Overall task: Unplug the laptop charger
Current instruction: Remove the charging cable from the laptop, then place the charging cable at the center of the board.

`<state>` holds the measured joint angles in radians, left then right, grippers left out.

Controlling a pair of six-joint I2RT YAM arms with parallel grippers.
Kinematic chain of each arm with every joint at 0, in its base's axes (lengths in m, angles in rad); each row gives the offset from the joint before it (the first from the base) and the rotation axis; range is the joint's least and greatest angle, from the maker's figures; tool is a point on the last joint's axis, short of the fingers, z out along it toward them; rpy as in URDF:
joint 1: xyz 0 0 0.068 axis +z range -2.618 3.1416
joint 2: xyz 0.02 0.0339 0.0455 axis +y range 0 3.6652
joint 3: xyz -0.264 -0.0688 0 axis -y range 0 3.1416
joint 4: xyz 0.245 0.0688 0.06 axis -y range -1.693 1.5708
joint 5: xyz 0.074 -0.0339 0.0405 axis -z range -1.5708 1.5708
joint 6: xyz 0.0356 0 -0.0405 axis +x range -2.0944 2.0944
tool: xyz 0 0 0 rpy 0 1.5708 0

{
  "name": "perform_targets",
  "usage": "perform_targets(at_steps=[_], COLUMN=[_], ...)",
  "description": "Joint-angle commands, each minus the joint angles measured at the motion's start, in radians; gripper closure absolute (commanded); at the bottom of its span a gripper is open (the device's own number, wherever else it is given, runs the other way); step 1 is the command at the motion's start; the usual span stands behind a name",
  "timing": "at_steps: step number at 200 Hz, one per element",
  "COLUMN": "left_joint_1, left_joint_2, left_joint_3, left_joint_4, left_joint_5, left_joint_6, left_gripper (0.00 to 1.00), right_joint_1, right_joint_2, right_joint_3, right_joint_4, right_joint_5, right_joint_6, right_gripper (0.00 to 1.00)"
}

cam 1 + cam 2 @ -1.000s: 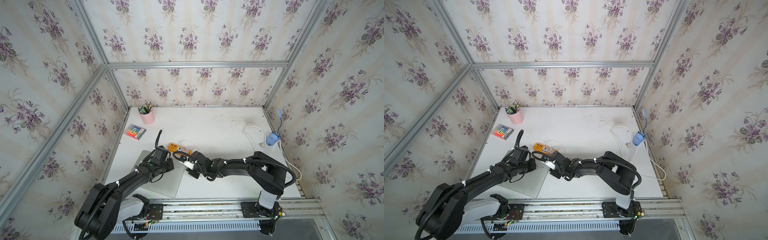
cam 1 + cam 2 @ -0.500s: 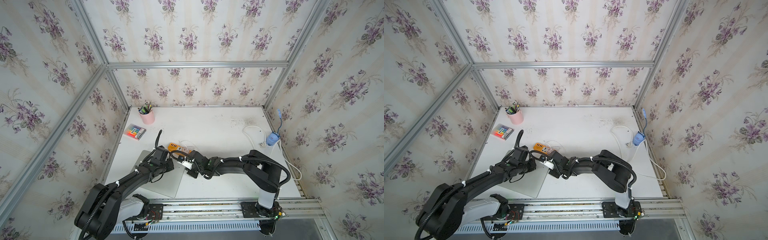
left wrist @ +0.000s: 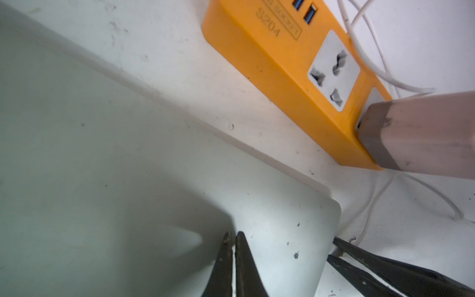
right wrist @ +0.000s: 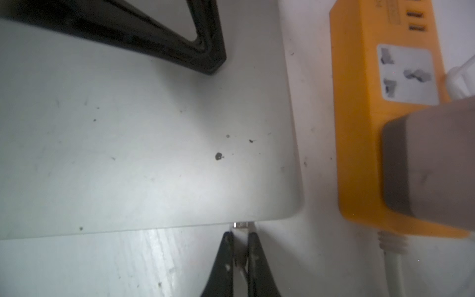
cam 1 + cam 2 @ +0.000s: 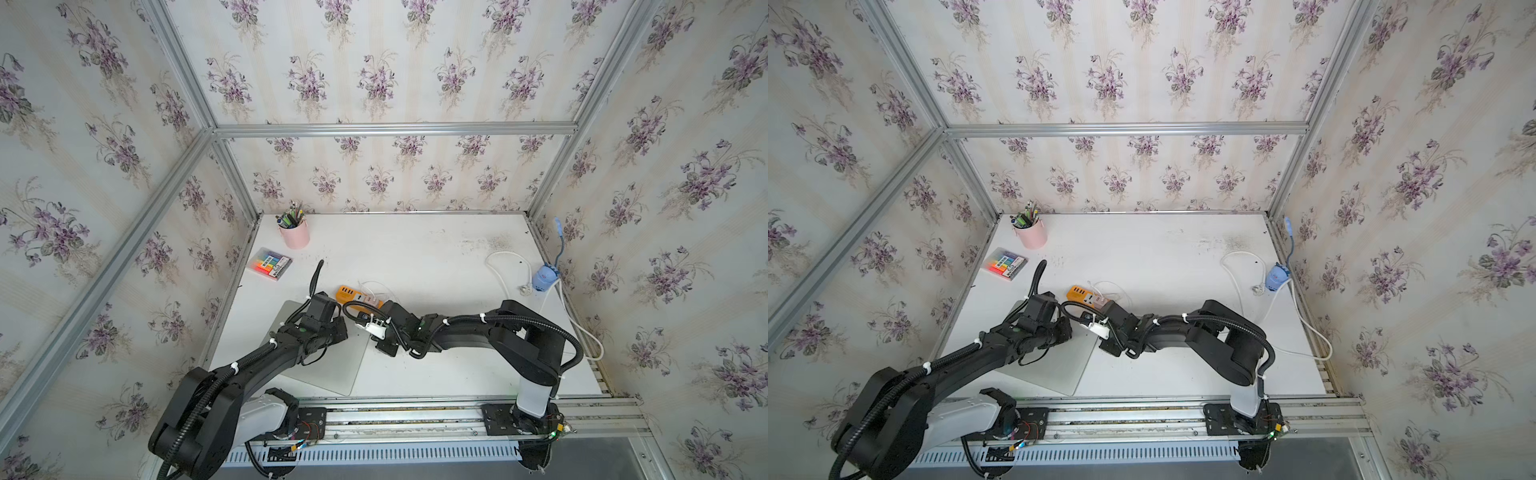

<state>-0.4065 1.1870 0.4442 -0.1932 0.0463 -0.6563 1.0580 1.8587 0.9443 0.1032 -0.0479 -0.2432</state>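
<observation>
**Pinch is on at the laptop port, pull comes nxt**

Clock set w/ 12 at the back wall. My right gripper [image 4: 240, 234] is closed to a sliver. Its tips nip the small white metal-tipped connector [image 4: 240, 225] right at the edge of the flat silver-grey closed laptop [image 4: 144, 154], near its 1 o'clock corner. The thin white cable [image 4: 243, 270] trails back btwn my fingers. My left gripper [image 3: 230, 235] is fully closed on nothing, tips down on the lid just inside that same corner. Looks like contact, can't swear to it.

The laptop charger [image 3: 424, 133], a small pale pinkish-beige plastic cube, sits in the cord-end socket of the long orange plastic power strip [image 3: 277, 69]. That's just off the laptop at abt 12 o'clock, clear of both grippers.

Step as I read it: grip made, extraction not done. A bit of metal tip shows at the laptop edge, so seated or part-way out, can't tell which.

Nxt move, my call: straight pull toward 3 o'clock, in line w/ the port, no twist. Left presses down meanwhile so the laptop doesn't slide along.

The hold is on a tiny boot, so slip is the main risk. If it goes, re-pinch closer to the metal. The cube is in the strip and prob needs its own pull after, up off the socket.
</observation>
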Motion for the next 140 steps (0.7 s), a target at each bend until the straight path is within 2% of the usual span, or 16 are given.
perform_targets(at_steps=[1,61,100,120,140], left_joint_1=[0.002,0.002,0.002,0.002,0.002], left_joint_2=[0.008,0.014,0.017,0.018,0.021], left_joint_3=[-0.006,-0.002,-0.002,-0.001,-0.001], left_joint_4=[-0.134,-0.130,-0.126,-0.123,-0.118], left_joint_5=[-0.067,-0.068,-0.063,-0.062,-0.060], left_joint_6=[-0.015,-0.015,-0.012,-0.011,-0.009], left_gripper=[0.91,0.91,0.91,0.91,0.91], right_joint_1=[-0.009,-0.034,-0.141,-0.225,-0.275], right_joint_2=[-0.011,-0.153,-0.321,-0.335,-0.248], right_joint_3=[-0.020,-0.066,-0.025,0.035,0.110], right_joint_4=[-0.106,-0.150,-0.193,-0.235,-0.270], right_joint_5=[0.030,0.053,0.051,0.121,0.296], right_joint_6=[-0.027,-0.019,0.005,0.004,-0.011], right_gripper=[1.00,1.00,1.00,1.00,1.00])
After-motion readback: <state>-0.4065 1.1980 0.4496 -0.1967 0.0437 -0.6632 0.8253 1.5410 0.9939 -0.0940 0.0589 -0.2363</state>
